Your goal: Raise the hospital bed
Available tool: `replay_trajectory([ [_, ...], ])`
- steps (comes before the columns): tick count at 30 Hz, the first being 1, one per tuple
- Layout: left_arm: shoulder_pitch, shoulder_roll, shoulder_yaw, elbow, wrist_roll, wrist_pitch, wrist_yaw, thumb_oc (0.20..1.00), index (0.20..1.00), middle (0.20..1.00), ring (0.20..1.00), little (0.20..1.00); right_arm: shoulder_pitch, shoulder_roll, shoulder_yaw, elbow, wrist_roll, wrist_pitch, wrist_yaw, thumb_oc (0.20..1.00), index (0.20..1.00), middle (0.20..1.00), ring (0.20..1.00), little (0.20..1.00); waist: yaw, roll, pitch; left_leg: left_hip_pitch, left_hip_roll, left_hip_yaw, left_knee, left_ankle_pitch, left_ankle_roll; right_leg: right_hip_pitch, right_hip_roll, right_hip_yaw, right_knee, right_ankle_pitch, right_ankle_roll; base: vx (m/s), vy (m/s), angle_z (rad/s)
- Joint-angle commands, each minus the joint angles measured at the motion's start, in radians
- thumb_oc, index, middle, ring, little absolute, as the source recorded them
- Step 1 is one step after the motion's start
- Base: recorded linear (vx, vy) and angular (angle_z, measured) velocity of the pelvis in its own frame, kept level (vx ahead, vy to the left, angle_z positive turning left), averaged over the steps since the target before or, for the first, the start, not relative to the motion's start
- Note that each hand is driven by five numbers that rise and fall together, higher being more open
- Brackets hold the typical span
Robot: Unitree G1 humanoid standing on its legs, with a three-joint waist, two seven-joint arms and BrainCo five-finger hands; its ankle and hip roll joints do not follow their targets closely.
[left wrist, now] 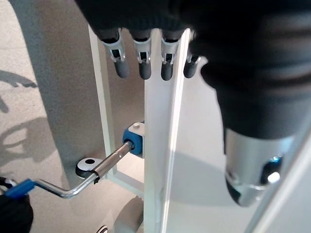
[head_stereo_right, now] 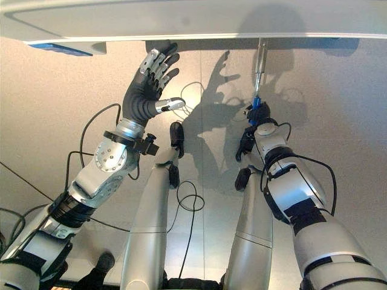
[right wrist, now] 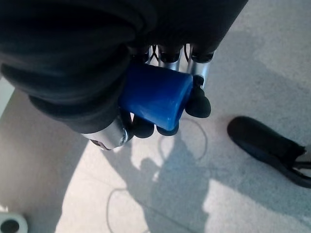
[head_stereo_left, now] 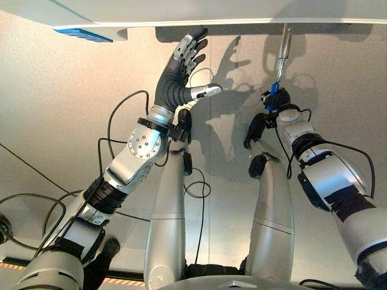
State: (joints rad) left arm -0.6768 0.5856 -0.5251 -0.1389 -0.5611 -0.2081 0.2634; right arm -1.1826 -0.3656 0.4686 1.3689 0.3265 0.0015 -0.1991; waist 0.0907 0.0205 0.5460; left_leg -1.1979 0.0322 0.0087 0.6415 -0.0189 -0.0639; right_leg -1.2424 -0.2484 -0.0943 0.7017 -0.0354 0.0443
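Observation:
The hospital bed's white frame point(head_stereo_left: 211, 15) runs along the far edge of the eye views. A silver crank rod point(head_stereo_left: 284, 45) comes out from under it and ends in a blue handle point(head_stereo_left: 275, 93). My right hand point(head_stereo_left: 281, 112) is shut on that handle; in the right wrist view its fingers point(right wrist: 197, 99) curl round the blue handle point(right wrist: 153, 97). My left hand point(head_stereo_left: 178, 72) is raised and open, its straight fingers point(left wrist: 141, 65) up against the bed frame's white bar point(left wrist: 158, 145). The left wrist view shows the bent crank rod point(left wrist: 104, 167) entering a blue socket point(left wrist: 135, 141).
A blue plate point(head_stereo_left: 81, 33) sits under the bed's edge at the far left. A bed caster point(left wrist: 129, 218) shows below the frame in the left wrist view. Grey floor point(head_stereo_left: 48, 109) spreads out under both arms.

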Motion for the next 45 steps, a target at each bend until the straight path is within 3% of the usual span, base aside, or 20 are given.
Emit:
replay_trajectory([
  [1,0.020,-0.042,0.034,-0.151,0.026,-0.047,-0.014,1.000,1.000,1.000,1.000,1.000,-0.039,0.004,0.059,0.003,-0.066,-0.011,0.009,0.200,0.200,0.200,0.200,0.200,0.018,0.085,-0.026,-0.037,-0.047,-0.016,-0.052,0.008,0.024,0.026,-0.001,-0.023,0.006,0.017,0.081,0.00,0.000,0.00],
  [15,0.064,-0.039,0.073,-0.175,0.027,-0.050,-0.010,1.000,1.000,1.000,1.000,1.000,-0.055,0.142,0.184,-0.183,-0.174,-0.023,0.044,0.200,0.200,0.200,0.200,0.200,0.025,0.077,-0.026,-0.038,-0.061,-0.013,-0.053,0.006,0.027,0.034,-0.006,-0.022,-0.010,0.022,0.080,0.01,0.021,0.01],
  [21,0.103,-0.024,0.103,-0.180,0.035,-0.047,-0.005,1.000,1.000,1.000,1.000,1.000,-0.025,0.153,0.204,-0.415,-0.153,-0.050,0.060,0.200,0.200,0.200,0.200,0.200,0.013,0.065,-0.026,-0.039,-0.056,-0.008,-0.054,0.007,0.026,0.030,-0.001,-0.015,-0.018,0.026,0.077,0.00,0.009,-0.02],
  [26,0.132,0.011,0.132,-0.177,0.051,-0.049,-0.003,1.000,1.000,1.000,1.000,1.000,0.044,0.070,0.181,-0.738,-0.061,-0.101,0.078,0.200,0.200,0.200,0.200,0.200,-0.008,0.051,-0.026,-0.041,-0.050,0.001,-0.043,0.006,0.026,0.028,0.005,-0.008,-0.018,0.028,0.074,0.00,-0.002,-0.01],
  [35,0.159,0.073,0.128,-0.179,0.041,-0.073,-0.039,1.000,1.000,1.000,1.000,1.000,0.175,-0.109,0.119,-1.102,0.149,-0.184,0.136,0.200,0.200,0.200,0.200,0.200,-0.030,0.031,-0.026,-0.020,-0.037,0.013,-0.042,0.006,0.027,0.040,0.015,-0.001,-0.023,0.034,0.077,0.00,-0.001,0.00],
  [45,0.206,0.115,0.140,-0.198,0.032,-0.087,-0.070,1.000,1.000,1.000,1.000,1.000,0.287,-0.218,0.024,-1.321,0.322,-0.250,0.162,0.200,0.200,0.200,0.200,0.200,-0.051,0.025,-0.026,0.020,-0.023,0.016,-0.055,0.010,0.021,0.070,0.022,0.002,-0.035,0.036,0.077,0.00,-0.009,-0.02],
])
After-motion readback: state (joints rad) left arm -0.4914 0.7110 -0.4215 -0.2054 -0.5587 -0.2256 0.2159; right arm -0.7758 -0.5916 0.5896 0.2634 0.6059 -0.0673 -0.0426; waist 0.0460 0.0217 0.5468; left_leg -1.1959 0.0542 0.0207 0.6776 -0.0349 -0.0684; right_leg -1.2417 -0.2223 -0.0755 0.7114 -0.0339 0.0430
